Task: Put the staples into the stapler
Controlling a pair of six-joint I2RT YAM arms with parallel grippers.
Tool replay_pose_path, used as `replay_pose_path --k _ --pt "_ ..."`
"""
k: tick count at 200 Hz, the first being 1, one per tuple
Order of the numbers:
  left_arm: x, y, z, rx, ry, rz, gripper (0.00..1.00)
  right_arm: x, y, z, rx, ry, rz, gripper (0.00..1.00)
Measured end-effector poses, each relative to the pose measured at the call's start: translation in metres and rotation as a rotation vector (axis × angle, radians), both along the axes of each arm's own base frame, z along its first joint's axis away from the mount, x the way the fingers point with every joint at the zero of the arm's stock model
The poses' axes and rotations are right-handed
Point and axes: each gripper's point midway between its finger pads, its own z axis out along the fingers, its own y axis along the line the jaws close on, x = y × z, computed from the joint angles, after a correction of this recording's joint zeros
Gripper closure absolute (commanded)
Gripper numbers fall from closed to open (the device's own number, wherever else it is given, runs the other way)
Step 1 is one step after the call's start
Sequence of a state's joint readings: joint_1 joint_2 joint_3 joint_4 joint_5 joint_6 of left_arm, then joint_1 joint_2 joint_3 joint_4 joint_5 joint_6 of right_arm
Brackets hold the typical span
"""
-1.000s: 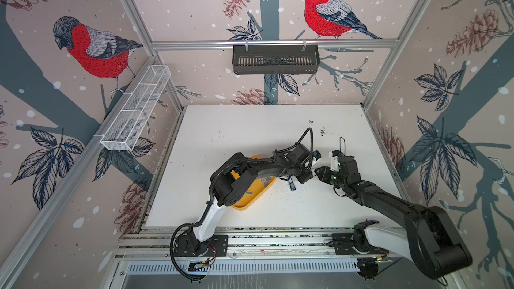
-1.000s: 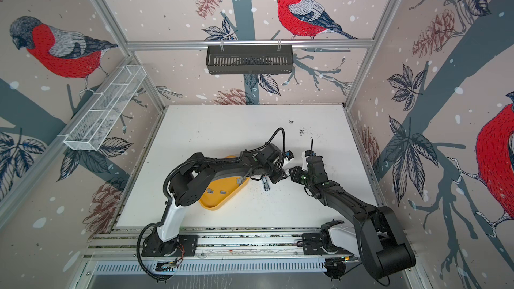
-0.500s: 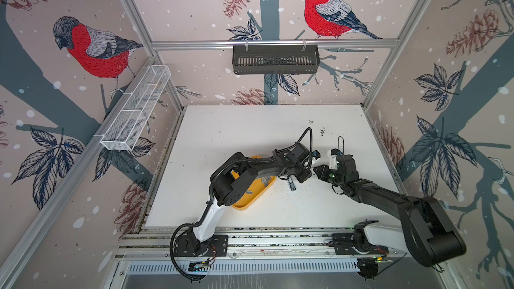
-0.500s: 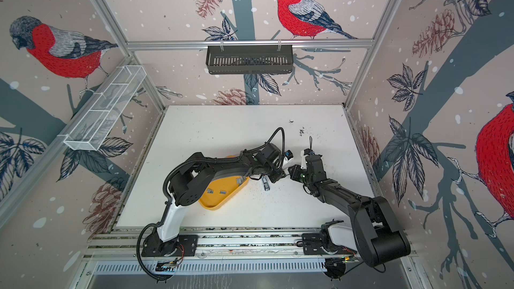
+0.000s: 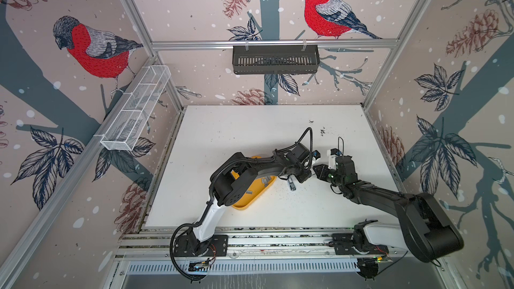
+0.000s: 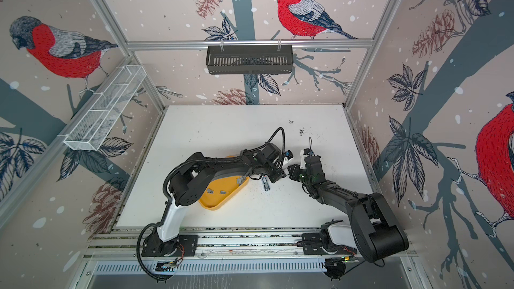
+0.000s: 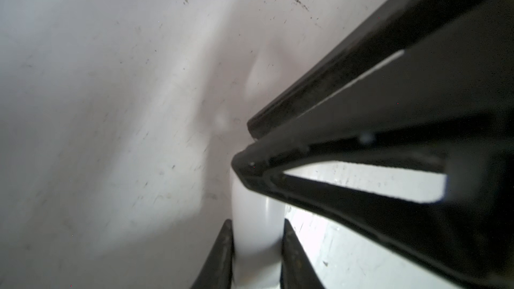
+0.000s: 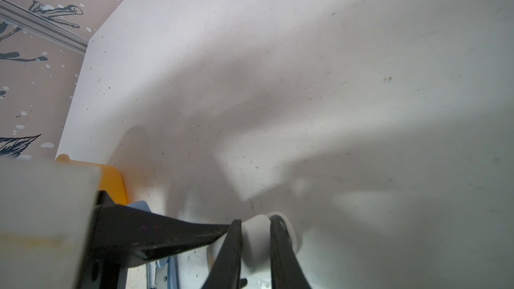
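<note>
The stapler is white. My left gripper [image 7: 256, 222] is shut on its white body [image 7: 256, 248]. My right gripper [image 8: 256, 219] is shut on a rounded white part [image 8: 257, 243] of the same stapler, tip to tip with the left one. In both top views the two grippers [image 5: 306, 175] [image 5: 317, 168] meet over the table's middle and hide most of the stapler. A separate light blue and metal thing lies toward the front. Several grey staples [image 6: 210, 190] [image 5: 265, 180] lie in the yellow tray [image 5: 242, 205].
The yellow tray [image 6: 214, 205] sits left of the grippers, partly under my left arm. A black basket [image 5: 275, 59] hangs on the back wall and a white wire basket [image 5: 136, 112] on the left wall. Small dark specks [image 5: 322, 131] dot the white table.
My right gripper has shifted slightly left toward the left gripper and its jaws have narrowed onto the stapler's white part. The left arm has stayed put.
</note>
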State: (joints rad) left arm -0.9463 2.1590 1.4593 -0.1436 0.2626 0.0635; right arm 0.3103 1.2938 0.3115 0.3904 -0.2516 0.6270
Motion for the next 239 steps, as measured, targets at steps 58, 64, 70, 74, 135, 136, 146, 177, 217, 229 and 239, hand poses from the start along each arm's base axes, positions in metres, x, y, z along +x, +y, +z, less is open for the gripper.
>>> replay_pose_path --k 58,64,70,74,135,136,146,177,217,229,239 --pt "0.000 0.000 -0.001 0.008 0.008 0.003 1.00 -0.003 0.001 0.000 -0.039 -0.025 -0.048 0.81" --pt "0.000 0.000 0.000 0.008 0.008 0.004 1.00 -0.003 0.001 0.000 -0.038 -0.024 -0.058 0.81" --pt "0.000 0.000 0.000 0.008 0.008 0.004 1.00 -0.003 0.001 0.000 -0.040 -0.024 -0.062 0.81" --pt "0.000 0.000 0.000 0.008 0.009 0.004 1.00 -0.003 0.001 0.000 -0.042 -0.025 -0.063 0.81" --pt "0.000 0.001 -0.002 0.006 0.010 0.010 1.00 0.000 0.002 -0.006 -0.047 0.002 -0.083 0.82" --pt "0.000 0.001 -0.002 0.006 0.010 0.010 1.00 0.000 0.002 -0.006 -0.047 0.002 -0.083 0.82" --pt "0.000 0.001 -0.002 0.007 0.009 0.011 1.00 -0.001 0.002 -0.007 -0.052 0.004 -0.085 0.82" --pt "0.000 0.001 -0.002 0.007 0.009 0.011 1.00 0.000 0.002 -0.004 -0.055 -0.006 -0.091 0.79" --pt "0.000 0.001 0.000 0.004 0.005 0.009 1.00 -0.013 0.005 0.003 -0.057 0.026 -0.048 0.75" --pt "0.000 0.001 0.000 0.004 0.004 0.009 1.00 -0.015 0.005 0.008 -0.066 0.026 -0.036 0.74" --pt "0.000 0.001 0.001 0.006 0.005 0.009 0.96 -0.014 0.005 0.014 -0.066 0.019 -0.032 0.74"
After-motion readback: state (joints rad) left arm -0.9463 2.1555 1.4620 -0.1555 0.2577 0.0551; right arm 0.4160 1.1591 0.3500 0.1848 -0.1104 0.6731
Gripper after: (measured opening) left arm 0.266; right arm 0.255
